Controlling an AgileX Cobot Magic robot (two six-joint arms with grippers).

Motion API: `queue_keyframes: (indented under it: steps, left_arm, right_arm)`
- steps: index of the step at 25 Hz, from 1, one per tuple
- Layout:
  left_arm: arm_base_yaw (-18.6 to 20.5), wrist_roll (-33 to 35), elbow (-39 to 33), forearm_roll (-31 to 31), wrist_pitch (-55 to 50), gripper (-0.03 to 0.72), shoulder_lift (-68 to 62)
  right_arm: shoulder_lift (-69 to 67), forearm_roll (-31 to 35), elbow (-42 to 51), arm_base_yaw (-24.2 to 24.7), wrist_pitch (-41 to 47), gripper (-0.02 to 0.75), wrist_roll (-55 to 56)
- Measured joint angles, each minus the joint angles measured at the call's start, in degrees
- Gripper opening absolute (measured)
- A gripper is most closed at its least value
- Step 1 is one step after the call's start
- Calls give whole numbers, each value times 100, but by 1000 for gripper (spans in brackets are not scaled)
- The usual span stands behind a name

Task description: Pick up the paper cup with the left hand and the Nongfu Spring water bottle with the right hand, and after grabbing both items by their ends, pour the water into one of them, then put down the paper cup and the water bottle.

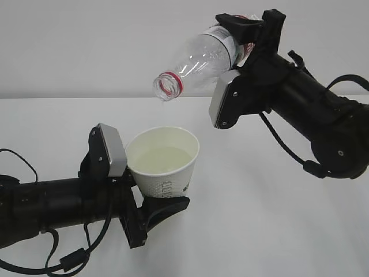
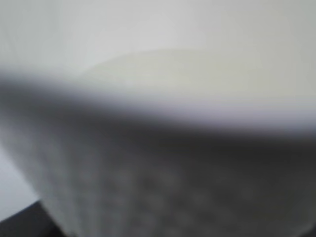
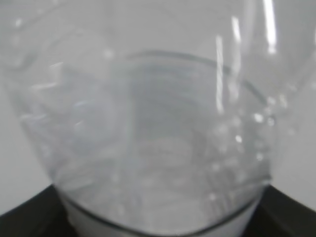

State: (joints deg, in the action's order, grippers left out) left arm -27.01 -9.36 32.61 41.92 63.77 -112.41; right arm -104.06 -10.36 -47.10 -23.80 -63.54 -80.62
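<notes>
The white table [image 1: 277,231] fills the lower part of the exterior view, with both arms raised above it. The right hand [image 1: 253,29] reaches in from the right and is clamped on the base end of the Nongfu Spring water bottle [image 1: 202,57], which is tipped with its open, red-ringed mouth pointing down and to the left, above the cup and apart from it. The bottle looks almost drained; in the right wrist view its clear wall [image 3: 158,128] fills the frame, beaded with droplets. The left hand [image 1: 153,210] comes in low from the left and grips the lower part of the paper cup [image 1: 164,173], held upright off the table. The water [image 1: 161,157] lies pale inside the cup. In the left wrist view the cup wall [image 2: 148,187] is a close blur.
</notes>
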Motion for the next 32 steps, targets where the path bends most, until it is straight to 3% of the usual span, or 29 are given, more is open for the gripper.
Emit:
queue_keyframes:
  steps: [23, 32]
  left_arm:
    - [0, 0, 0, -45, 0, 510, 0]
    - [0, 0, 0, -45, 0, 510, 0]
  right_arm:
    - [0, 344, 0, 0, 0, 524, 1096]
    - [0, 924, 0, 0, 0, 524, 1880]
